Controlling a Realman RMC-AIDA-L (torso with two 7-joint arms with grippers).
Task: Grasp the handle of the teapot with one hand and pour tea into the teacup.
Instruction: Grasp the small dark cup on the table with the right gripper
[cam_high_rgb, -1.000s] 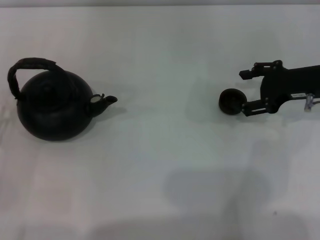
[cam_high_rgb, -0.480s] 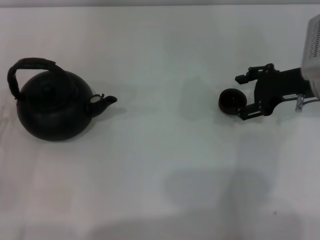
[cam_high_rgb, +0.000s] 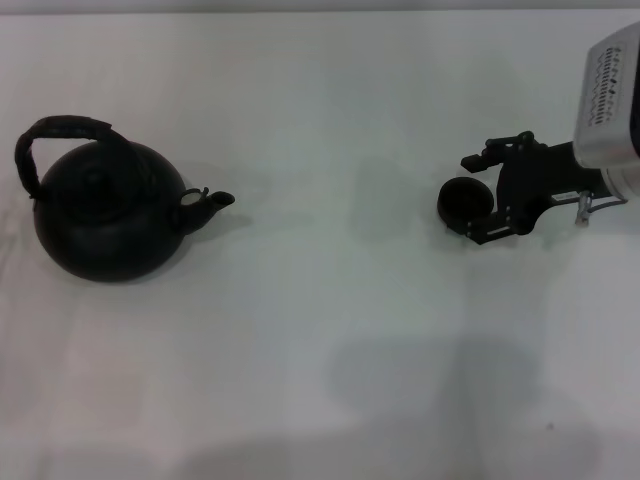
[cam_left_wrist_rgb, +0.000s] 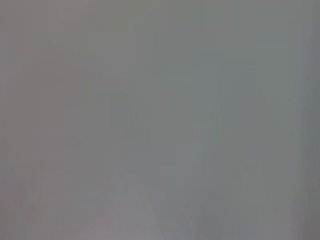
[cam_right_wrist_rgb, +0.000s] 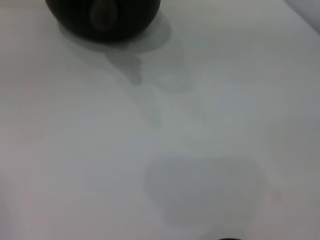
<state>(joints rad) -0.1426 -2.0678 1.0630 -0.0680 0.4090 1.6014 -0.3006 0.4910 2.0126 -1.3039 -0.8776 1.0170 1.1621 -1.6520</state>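
Observation:
The matte black teapot (cam_high_rgb: 105, 215) stands at the left of the white table (cam_high_rgb: 320, 330), its short spout pointing right. Its hoop handle (cam_high_rgb: 65, 126) arches over the top, tilted to the far left. The small dark teacup (cam_high_rgb: 460, 203) stands at the right. My right gripper (cam_high_rgb: 473, 199) is open, reaching in from the right with one finger on each side of the teacup; the near finger is close against it. The right wrist view shows the teapot (cam_right_wrist_rgb: 102, 17) far off. My left gripper is out of view; the left wrist view shows only plain grey.
The table is white and bare between teapot and teacup. The right arm's white housing (cam_high_rgb: 610, 100) shows at the right edge.
My right gripper has moved a little to the left and tilted, so its fingers now reach further alongside the teacup. The arm's white housing has come into view. Teapot and teacup have not moved.

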